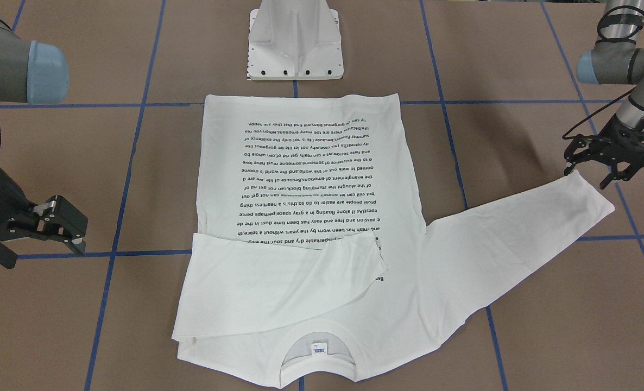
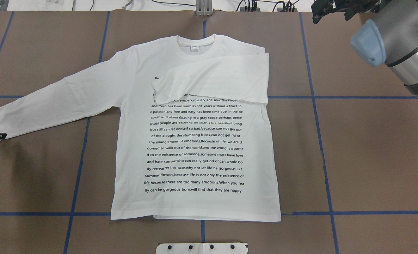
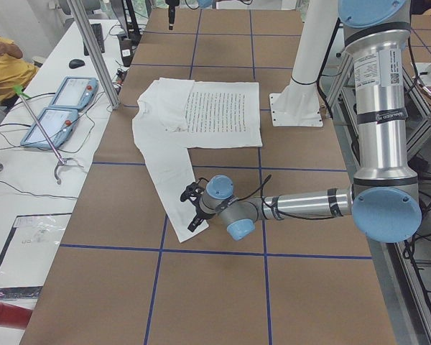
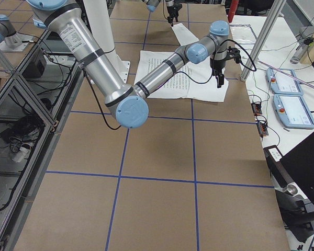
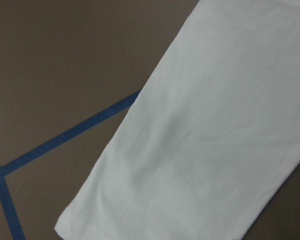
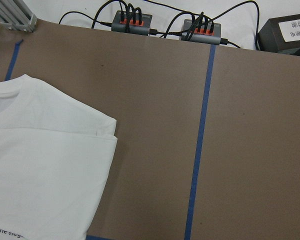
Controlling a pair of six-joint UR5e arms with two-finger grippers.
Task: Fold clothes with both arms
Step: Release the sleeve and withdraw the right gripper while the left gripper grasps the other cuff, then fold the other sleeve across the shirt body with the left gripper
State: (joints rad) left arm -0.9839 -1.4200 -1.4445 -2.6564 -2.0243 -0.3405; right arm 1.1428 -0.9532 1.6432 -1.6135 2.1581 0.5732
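Lying flat on the worktop point(image 2: 371, 158), the T-shirt point(image 2: 195, 148) stretches its unfolded sleeve point(image 2: 61, 102) lengthwise toward the left pincer point(image 1: 588, 176), spread just over the cuff point(image 1: 593, 193); the right pincer point(image 1: 64, 228), also spread, sits well apart

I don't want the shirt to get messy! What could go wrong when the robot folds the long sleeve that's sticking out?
The left claw hangs open right at the edge of the outstretched sleeve's cuff, so it might pinch too little cloth and drop it. The right claw is off the T-shirt, so nothing pins it down. Pulling the sleeve across could drag the shirt or rumple the folded sleeve.
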